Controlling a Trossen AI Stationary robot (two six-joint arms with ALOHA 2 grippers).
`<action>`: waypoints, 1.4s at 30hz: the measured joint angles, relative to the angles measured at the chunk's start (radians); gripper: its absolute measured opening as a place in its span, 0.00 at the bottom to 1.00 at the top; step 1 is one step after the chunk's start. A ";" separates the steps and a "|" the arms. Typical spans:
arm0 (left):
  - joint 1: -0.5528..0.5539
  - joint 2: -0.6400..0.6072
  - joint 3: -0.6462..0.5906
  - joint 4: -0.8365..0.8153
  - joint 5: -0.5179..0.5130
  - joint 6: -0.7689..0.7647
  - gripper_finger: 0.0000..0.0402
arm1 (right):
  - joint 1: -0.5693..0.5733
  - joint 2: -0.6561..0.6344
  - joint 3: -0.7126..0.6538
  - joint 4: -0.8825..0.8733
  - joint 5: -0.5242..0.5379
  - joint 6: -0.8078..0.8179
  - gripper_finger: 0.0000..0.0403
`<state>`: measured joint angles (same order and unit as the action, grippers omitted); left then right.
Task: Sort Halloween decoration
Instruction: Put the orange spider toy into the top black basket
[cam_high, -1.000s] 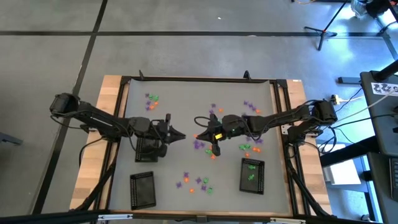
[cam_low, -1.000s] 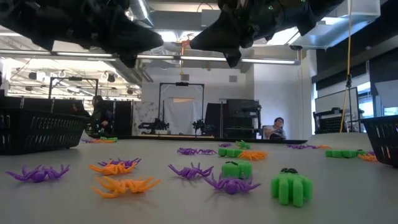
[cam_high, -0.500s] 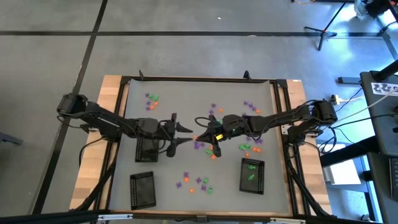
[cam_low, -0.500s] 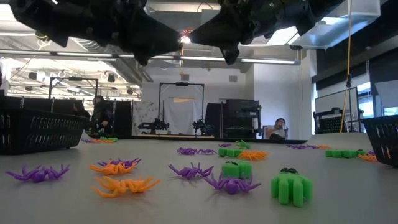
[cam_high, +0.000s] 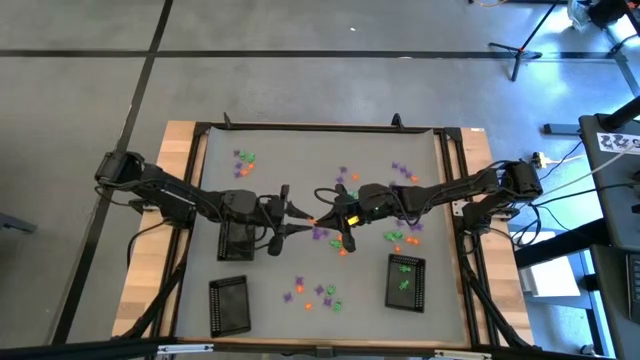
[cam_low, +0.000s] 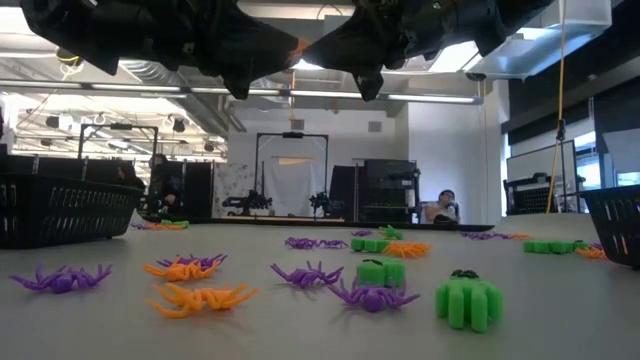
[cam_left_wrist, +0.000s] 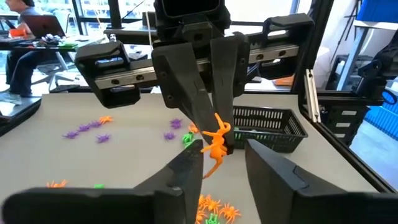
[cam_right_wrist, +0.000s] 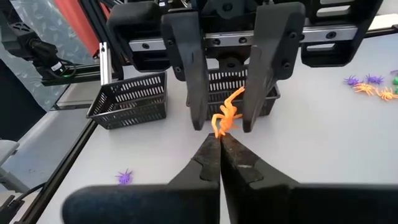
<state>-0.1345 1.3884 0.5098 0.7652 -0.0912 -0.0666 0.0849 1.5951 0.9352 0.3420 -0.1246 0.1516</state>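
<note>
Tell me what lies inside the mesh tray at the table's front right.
Inside the front-right mesh tray lie a few green trinkets; no orange or purple shows there. Their exact number and shapes are too small to tell, and neither pincer covers the tray.

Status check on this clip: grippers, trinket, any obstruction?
Right gripper shut on orange spider, mid-air. Left gripper open around the spider, handover position. Nothing between them.

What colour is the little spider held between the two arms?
Orange. The spider shows best in the right wrist view, pinched by the right tool.
</note>
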 joint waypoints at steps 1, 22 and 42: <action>0.000 0.000 0.000 0.000 0.000 0.000 0.25 | 0.000 0.000 0.000 0.000 0.000 0.000 0.00; 0.000 -0.031 0.000 -0.186 -0.117 -0.032 0.00 | 0.000 -0.001 0.000 -0.038 0.090 -0.004 0.28; -0.103 -0.463 -0.001 -1.255 -0.337 -0.620 0.00 | 0.000 -0.003 0.000 -0.181 0.167 0.005 0.43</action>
<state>-0.2372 0.9256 0.5091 -0.4895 -0.4278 -0.6867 0.0849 1.5917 0.9351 0.1614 0.0429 0.1566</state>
